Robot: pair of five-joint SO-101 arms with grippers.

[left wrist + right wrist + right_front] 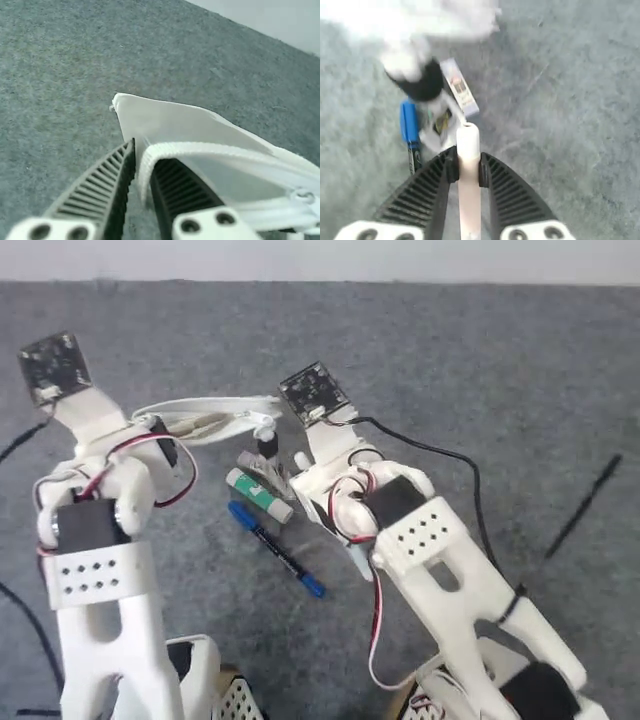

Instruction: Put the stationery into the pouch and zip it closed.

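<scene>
Your right gripper (pixel 468 159) is clamping a pale stick (pixel 468 135) between its jaws. The stick is pointing out past the fingertips toward the pouch (pixel 205 422), which I judge is so it can be fed lengthwise into the mouth. Your left gripper (pixel 139 150) is pinching the pouch's ribbed zip edge and lifting it off the grey table (pixel 480 370), probably to be holding the mouth open for that stick.

In the high view the pouch is lying at about ten o'clock from the right gripper, with a black-capped tube (pixel 268 446) just beside its near edge. Between six and eight o'clock from that gripper, the green-and-white glue stick (pixel 258 494) and the blue pen (pixel 275 548) are waiting on the table, outside the pouch. I cannot tell whether anything is lying inside the pouch. Judging by the lifted edge, its zip is not yet closed.
</scene>
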